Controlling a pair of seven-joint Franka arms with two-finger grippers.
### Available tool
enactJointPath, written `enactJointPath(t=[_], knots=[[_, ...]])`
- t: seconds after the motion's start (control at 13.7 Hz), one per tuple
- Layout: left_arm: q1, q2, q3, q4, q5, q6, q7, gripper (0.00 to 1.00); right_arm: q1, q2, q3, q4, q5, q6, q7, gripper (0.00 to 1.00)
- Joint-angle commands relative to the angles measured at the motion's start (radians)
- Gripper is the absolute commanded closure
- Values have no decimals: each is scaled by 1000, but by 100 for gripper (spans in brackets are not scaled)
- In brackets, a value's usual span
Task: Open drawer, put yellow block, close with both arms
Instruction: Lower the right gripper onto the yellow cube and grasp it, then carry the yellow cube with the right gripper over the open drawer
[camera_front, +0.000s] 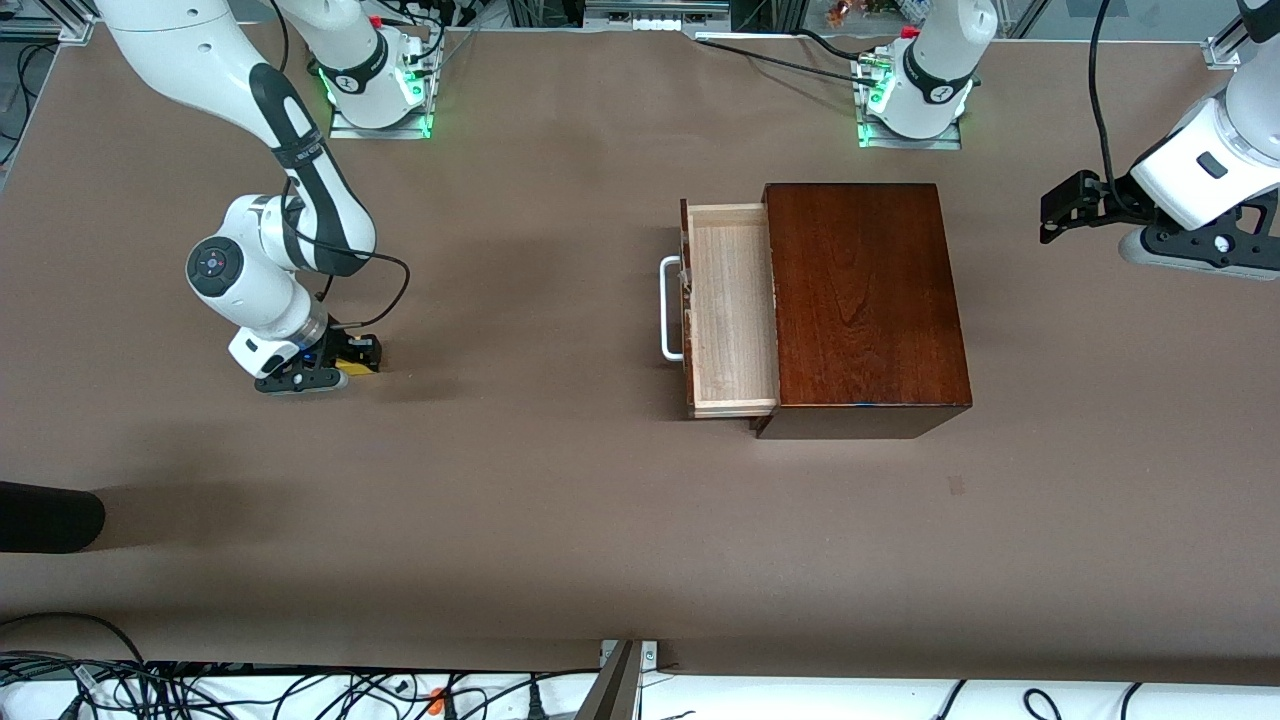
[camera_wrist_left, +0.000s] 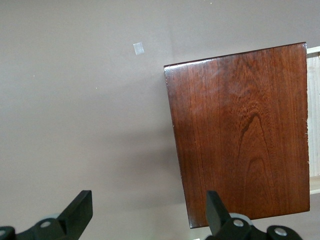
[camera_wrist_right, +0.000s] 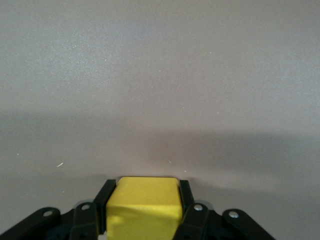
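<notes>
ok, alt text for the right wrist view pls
The right gripper has its two black fingers closed against both sides of the yellow block, low over the brown table. Nothing else appears except a soft shadow across the table surface.

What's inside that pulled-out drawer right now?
The drawer shows only bare pale wood; its inner part stays hidden in the box. The yellow block sits in the right gripper, on the table.
</notes>
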Motion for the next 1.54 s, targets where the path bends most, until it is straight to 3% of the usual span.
enactJointPath(t=[0.0,0.29,0.37,0.58,0.95,1.46], knots=[[-5,25,2,47,-17,-35,-6,0,0,-30,24,11,20,-1,-37,62],[-5,25,2,47,-17,-35,-6,0,3,-84,119,40,2,-50,-49,62],[-5,25,2,47,-17,-35,-6,0,6,-93,166,43,-1,-53,-63,62],[-5,25,2,47,-17,-35,-6,0,55,-93,211,91,-108,-85,-192,62],[-5,25,2,47,-17,-35,-6,0,230,-46,213,400,-158,-424,-292,60],[-7,25,2,47,-17,-35,-7,0,468,134,213,718,-235,-480,-293,58]])
